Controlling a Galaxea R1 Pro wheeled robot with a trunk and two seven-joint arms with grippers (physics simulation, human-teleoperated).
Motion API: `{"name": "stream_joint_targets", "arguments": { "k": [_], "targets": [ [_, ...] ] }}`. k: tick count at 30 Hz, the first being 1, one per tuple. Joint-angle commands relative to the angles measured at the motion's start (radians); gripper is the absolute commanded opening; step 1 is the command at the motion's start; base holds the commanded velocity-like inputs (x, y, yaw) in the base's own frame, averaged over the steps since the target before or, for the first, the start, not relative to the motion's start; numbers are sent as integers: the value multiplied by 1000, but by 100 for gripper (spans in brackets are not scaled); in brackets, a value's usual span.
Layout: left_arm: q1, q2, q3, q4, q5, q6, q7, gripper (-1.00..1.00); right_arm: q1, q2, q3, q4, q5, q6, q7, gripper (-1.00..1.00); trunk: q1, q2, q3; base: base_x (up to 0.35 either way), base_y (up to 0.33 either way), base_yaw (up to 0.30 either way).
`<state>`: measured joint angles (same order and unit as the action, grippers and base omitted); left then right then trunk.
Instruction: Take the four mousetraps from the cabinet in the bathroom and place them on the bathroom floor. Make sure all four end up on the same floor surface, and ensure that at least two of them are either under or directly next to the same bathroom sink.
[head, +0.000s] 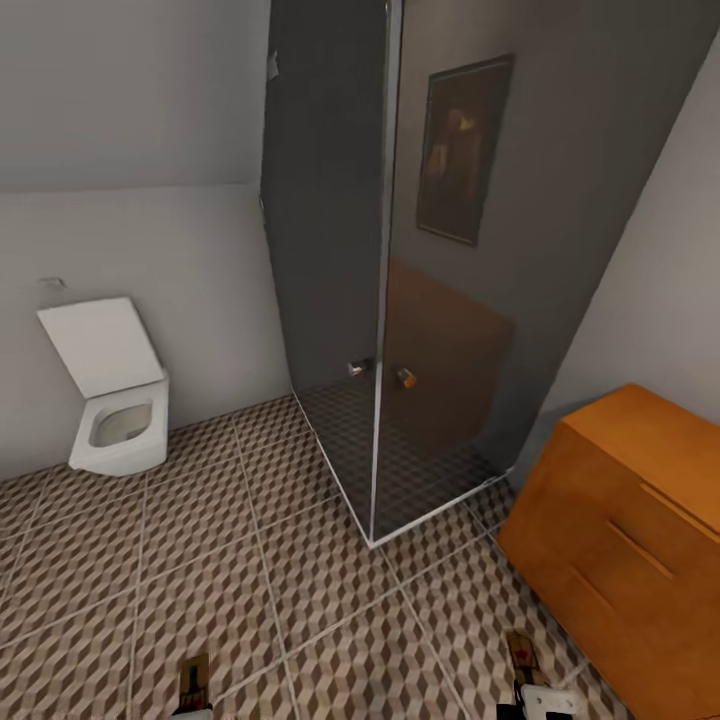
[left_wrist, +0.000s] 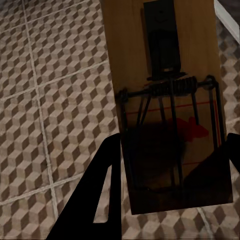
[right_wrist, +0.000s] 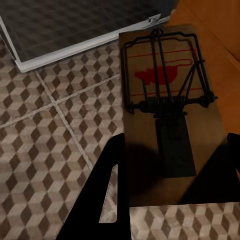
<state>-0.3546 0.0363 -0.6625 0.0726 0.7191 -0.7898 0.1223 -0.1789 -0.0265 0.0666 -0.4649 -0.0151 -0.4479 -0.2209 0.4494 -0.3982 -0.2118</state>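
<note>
- Wooden mousetraps were in both pincers: the left pincer (left_wrist: 170, 165) was closed on one mousetrap (left_wrist: 167, 90), the right pincer (right_wrist: 172, 170) on another mousetrap (right_wrist: 165, 95), both above the bathroom floor (head: 250, 560).
- Judged progress: neither was set down yet; the other two weren't visible, and the cabinet (head: 620, 520) stood at right.
- No readable writing; only a red mark on each board.

On the bathroom floor (head: 250, 590), the toilet (head: 115, 400) sits at ten o'clock, the shower stall (head: 400, 300) at twelve, the cabinet (head: 630, 540) at three.
</note>
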Motion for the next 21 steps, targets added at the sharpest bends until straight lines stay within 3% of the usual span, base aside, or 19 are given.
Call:
{"name": "stream_joint_targets", "arguments": {
  "k": [1,21],
  "targets": [
    [-1,-1,-6,3,-9,7,14,-100,-1,-1,7,0,-2,-2,-8,-100,1,-2,-1,0,0,242],
    [-1,-1,-6,3,-9,32,13,-100,-1,-1,7,0,-1,-2,-8,-100,1,-2,19,0,0,243]
  ]
}}
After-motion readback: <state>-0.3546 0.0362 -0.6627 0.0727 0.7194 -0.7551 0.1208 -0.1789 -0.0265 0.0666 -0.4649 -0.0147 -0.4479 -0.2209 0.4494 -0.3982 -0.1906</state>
